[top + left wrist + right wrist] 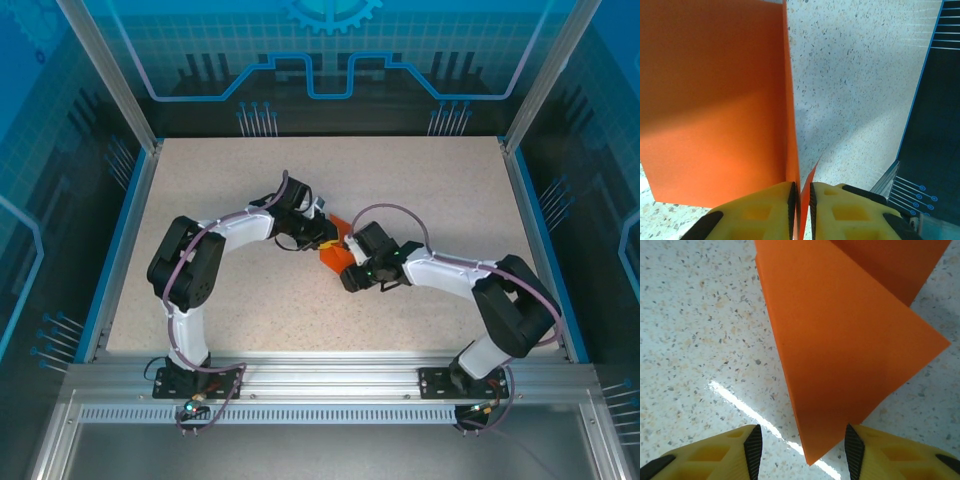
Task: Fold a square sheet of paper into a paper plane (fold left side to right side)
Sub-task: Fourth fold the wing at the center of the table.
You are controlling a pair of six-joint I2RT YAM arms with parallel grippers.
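Speckled tabletop (420,190) carries the orange paper (333,255); left gripper (801,194) pinches its raised edge, right gripper (803,446) stands spread astride its pointed corner.

No writing, brand, number or label can be read anywhere. The only sign-like mark is a blue gear outline on the back panel (330,12), well beyond the left pincer (326,240) and the right pincer (348,250); no letters are legible in it.
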